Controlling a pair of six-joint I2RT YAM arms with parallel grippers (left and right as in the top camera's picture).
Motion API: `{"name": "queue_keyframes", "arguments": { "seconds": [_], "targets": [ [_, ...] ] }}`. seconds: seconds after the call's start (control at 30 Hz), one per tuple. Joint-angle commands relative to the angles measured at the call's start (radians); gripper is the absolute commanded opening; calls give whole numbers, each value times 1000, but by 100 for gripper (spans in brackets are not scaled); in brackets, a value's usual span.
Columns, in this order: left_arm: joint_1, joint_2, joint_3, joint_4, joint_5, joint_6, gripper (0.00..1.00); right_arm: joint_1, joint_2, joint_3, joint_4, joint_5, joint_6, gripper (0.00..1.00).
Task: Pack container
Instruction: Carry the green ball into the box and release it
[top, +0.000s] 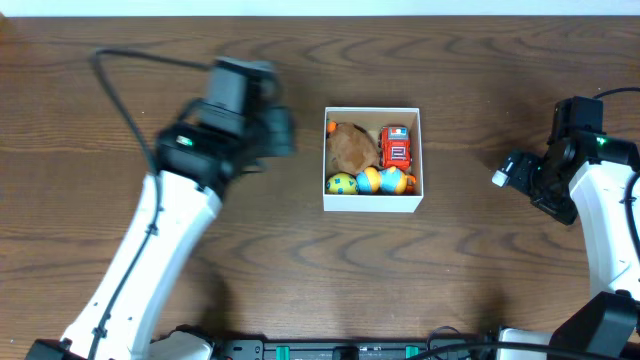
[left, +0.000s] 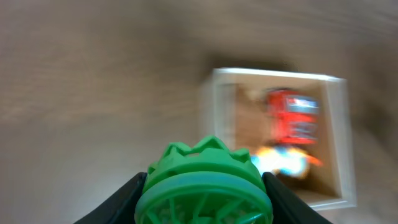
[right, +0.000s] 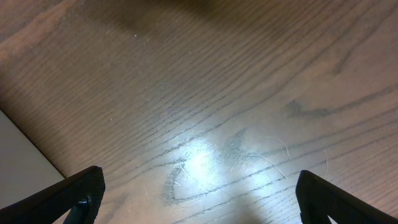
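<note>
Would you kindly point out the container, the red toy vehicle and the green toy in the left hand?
container (top: 372, 204), overhead view, on its white near wall.
red toy vehicle (top: 396, 148), overhead view, on the middle of its roof.
green toy (left: 204, 182), left wrist view, on its ridged upper rim.

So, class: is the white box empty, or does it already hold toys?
Not empty: the box holds a brown plush, a red truck and several small balls.
</note>
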Motion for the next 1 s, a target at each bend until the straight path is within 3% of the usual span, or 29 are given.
{"name": "queue_keyframes", "arguments": {
  "seconds": [0.0,0.13,0.3,0.47,0.53,0.73,0.97],
  "targets": [
    [-126,45,2,32,-48,40,37,-6,5,0,-1,-1,-13,99],
    [-230,154,2,70,-60,62,37,-6,5,0,-1,-1,-13,99],
    [-249,296,2,88,-60,81,38,-6,5,0,-2,-1,-14,99],
    [-235,341,2,95,-59,81,78,-6,5,0,-1,-1,-13,99],
    [-235,332,2,96,-59,81,100,-6,5,0,-1,-1,-13,99],
    [-221,225,18,69,-70,85,98,-6,5,0,-1,-1,-19,99],
    [-89,30,18,-93,-237,77,98,22,0,4,15,-32,-59,99]
  ]
}}
